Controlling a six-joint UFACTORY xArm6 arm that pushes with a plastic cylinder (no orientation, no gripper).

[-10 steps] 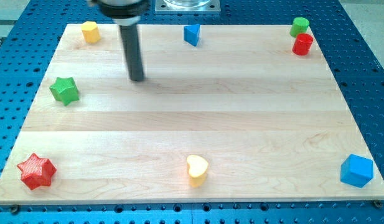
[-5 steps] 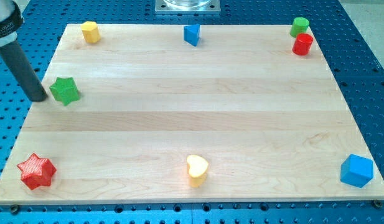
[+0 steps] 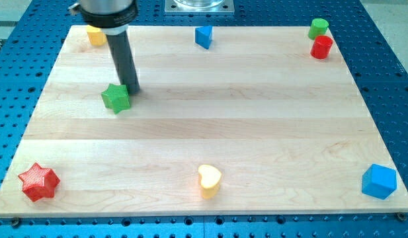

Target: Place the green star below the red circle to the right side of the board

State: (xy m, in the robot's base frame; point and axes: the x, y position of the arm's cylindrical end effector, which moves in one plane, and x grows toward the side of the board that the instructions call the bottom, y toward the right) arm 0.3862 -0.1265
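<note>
The green star [image 3: 116, 98] lies on the wooden board [image 3: 256, 125] in its left half, a little above mid-height. My tip [image 3: 131, 90] stands just at the star's upper right, touching or nearly touching it. The red circle [image 3: 321, 47] sits near the board's top right corner, far to the view's right of the star. A green cylinder-like block [image 3: 317, 28] stands directly above the red circle.
A yellow block [image 3: 94, 34] sits at the top left, partly hidden by the rod. A blue block [image 3: 204, 36] is at top centre. A red star [image 3: 38, 182] is bottom left, a yellow heart [image 3: 209, 180] bottom centre, a blue cube [image 3: 379, 181] bottom right.
The green star has moved about 70 px to the view's right. My tip swung from the board's left edge beside the star to the star's upper right.
</note>
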